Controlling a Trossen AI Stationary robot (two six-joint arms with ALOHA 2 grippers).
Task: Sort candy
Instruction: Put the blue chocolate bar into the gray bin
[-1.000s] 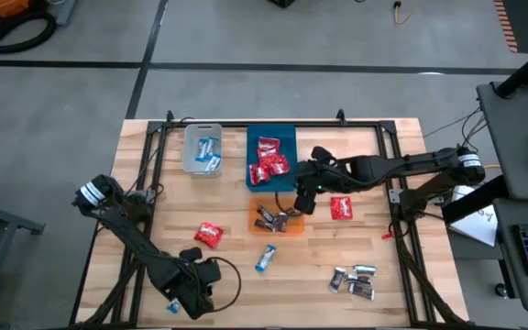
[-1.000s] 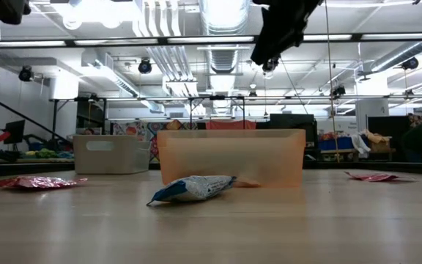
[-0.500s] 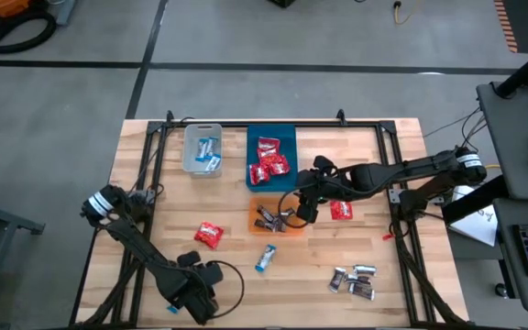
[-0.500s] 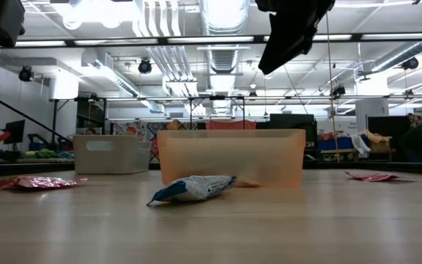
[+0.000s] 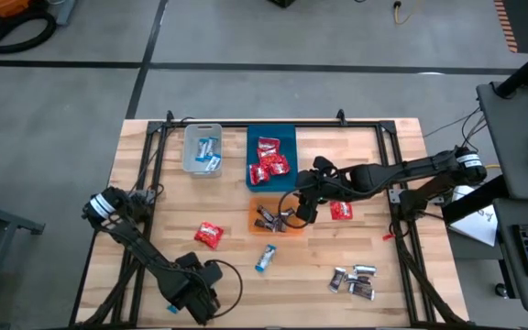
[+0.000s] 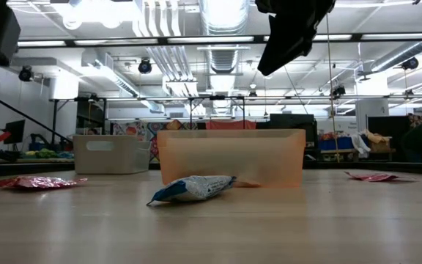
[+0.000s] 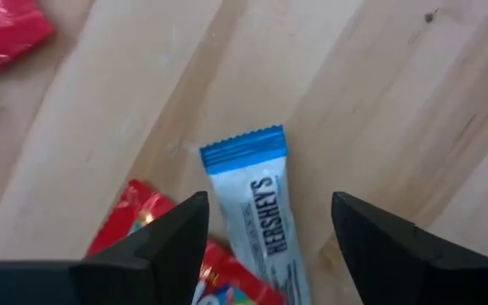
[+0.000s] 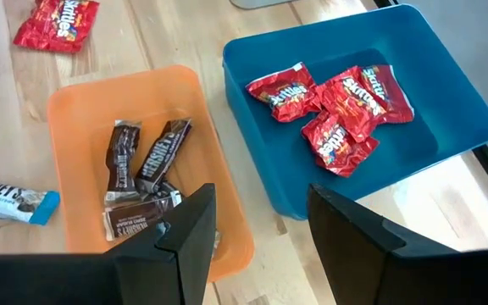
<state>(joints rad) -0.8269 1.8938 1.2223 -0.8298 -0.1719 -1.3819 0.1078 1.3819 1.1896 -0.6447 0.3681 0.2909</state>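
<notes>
My right gripper [image 5: 299, 209] [image 8: 261, 193] hovers open and empty over the right end of the orange bin [image 5: 276, 220], which holds dark brown-silver candies [image 8: 142, 182]. The blue bin [image 5: 271, 156] holds red candies [image 8: 337, 106]. The clear bin [image 5: 203, 149] holds blue-and-white ones. My left gripper [image 5: 195, 295] [image 7: 268, 199] is open near the table's front left. Its fingers stand on either side of a blue-and-white candy [image 7: 257, 212], which lies partly under a red candy [image 7: 138, 229]. The gripper hides the red one and part of the other in the high view.
Loose on the table are a red candy [image 5: 209, 235], a blue-and-white candy [image 5: 265, 258] [image 6: 193, 188], a red candy [image 5: 341, 210] beside my right arm and several brown-silver candies [image 5: 354, 280] at the front right. A black frame [image 5: 145, 156] runs around the table's edges.
My right gripper has gone a little toward the table's near edge, over the orange bin's right end, and has then kept still. My left gripper has shifted slightly toward the near edge.
</notes>
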